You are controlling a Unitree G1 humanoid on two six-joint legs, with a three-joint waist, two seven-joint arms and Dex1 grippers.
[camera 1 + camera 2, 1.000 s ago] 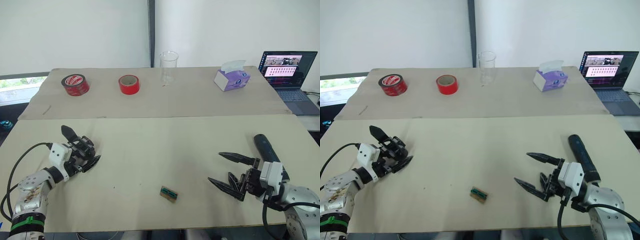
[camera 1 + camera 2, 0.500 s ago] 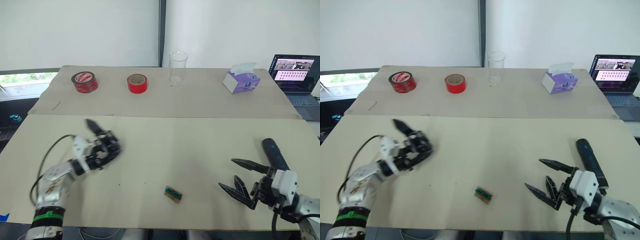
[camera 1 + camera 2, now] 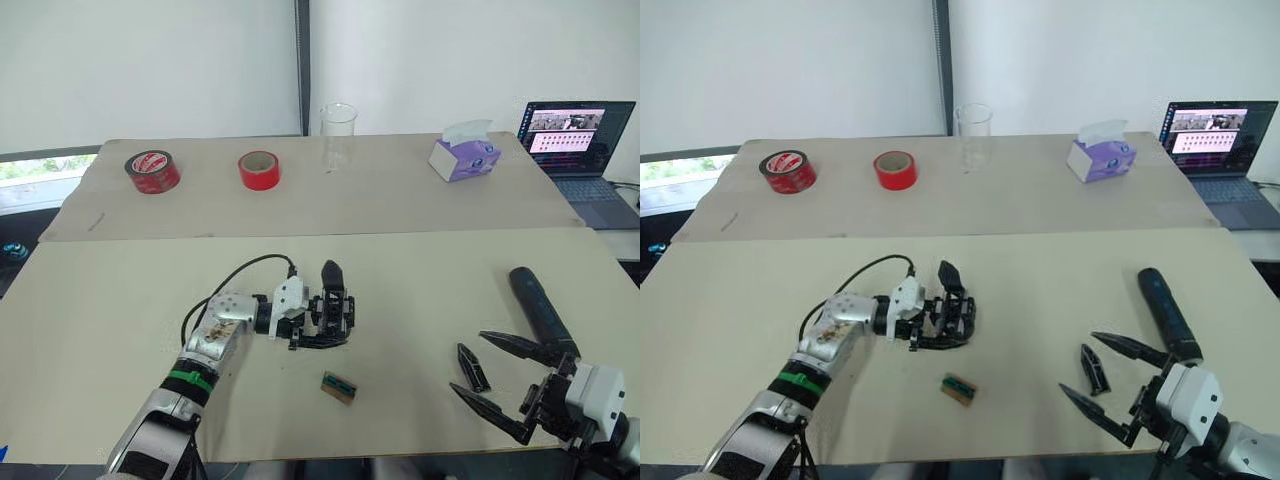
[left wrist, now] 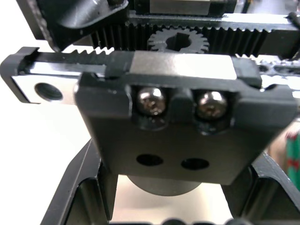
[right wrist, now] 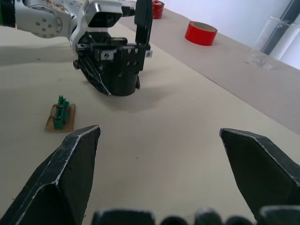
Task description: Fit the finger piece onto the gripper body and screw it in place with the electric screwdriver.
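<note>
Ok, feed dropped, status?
Left gripper shut on gripper body, mid-table. Right gripper open, empty, beside finger piece. Screwdriver untouched.

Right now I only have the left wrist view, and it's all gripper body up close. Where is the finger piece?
Observer: The finger piece lies on the table, between the open fingers of the right gripper.
Operator: And the electric screwdriver?
Observer: The electric screwdriver lies on the table just beyond that gripper, with neither gripper holding it.
Operator: Anything close to my part?
Observer: A small green-and-tan block lies a little nearer the robot than the gripper body, apart from it.
</note>
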